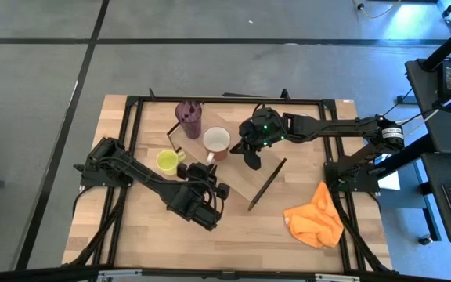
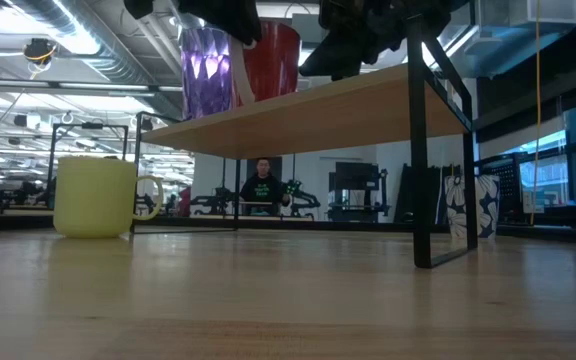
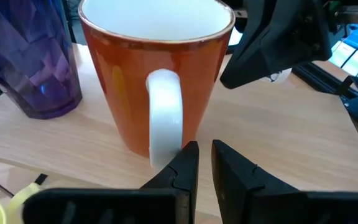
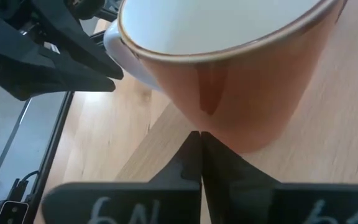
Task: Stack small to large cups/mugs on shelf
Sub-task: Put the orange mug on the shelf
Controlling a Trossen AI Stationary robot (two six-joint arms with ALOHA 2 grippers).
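Two of the four vessels stood on the shelf (image 1: pixel 233 168): the purple tumbler (image 1: pixel 188 117) at the plank's 10 o'clock end, and the brownish mug (image 1: pixel 216 142) with its white inside just beside it toward 4 o'clock, the two close but apparently not touching in the left wrist view. The yellow-green mug (image 1: pixel 167 162) sat on the worktop (image 1: pixel 155 235) near the shelf's 9 o'clock side, not yet lifted onto it, and the low view showed it resting below the plank's level. The smaller white-grey mug stood on the worktop by the shelf's right leg in the low view, not on the shelf. The left tool (image 3: pixel 202 163) hovered close to the brownish mug's white handle (image 3: pixel 165 112), its fingers nearly closed with only a thin gap and nothing between them. The right tool (image 4: pixel 201 152) sat at the mug's 3 o'clock side, its fingers pressed together and empty, tips close against the mug's lower wall. By this reading the job was roughly half done: the yellow-green mug and the white-grey mug remained, and the size order along the shelf was not yet complete. An orange cloth (image 1: pixel 313 223) lay on the worktop toward 4 o'clock.
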